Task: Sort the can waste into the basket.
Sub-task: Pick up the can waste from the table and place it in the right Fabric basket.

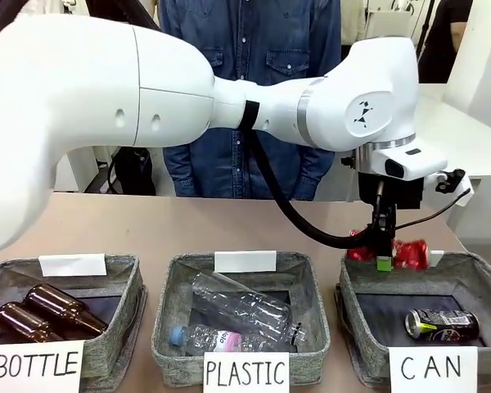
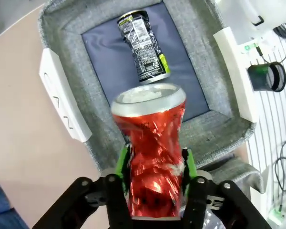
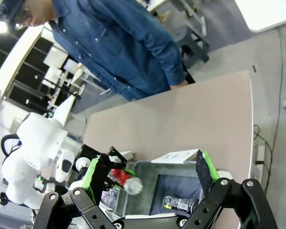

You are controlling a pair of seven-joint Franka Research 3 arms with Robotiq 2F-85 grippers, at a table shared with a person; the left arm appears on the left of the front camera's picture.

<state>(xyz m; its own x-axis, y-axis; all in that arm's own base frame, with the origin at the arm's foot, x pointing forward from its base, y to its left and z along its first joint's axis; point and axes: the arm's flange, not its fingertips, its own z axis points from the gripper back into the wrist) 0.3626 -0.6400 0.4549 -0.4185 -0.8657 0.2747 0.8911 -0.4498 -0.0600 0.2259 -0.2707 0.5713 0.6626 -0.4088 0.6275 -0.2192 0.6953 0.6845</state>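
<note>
The left pincer [image 2: 155, 164] flanked the red can [image 2: 152, 152] above the CAN basket [image 2: 66, 43]; whether it pinched it, I could not tell. The right pincer [image 3: 150, 171] stood spread.

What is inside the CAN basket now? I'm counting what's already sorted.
One black can lies on its side on the dark lining of the CAN basket. The red can is above the basket, between the left gripper's jaws. The near wall hides the floor behind it.

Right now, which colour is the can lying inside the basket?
Black with silver ends, clearest in the left wrist view.
</note>
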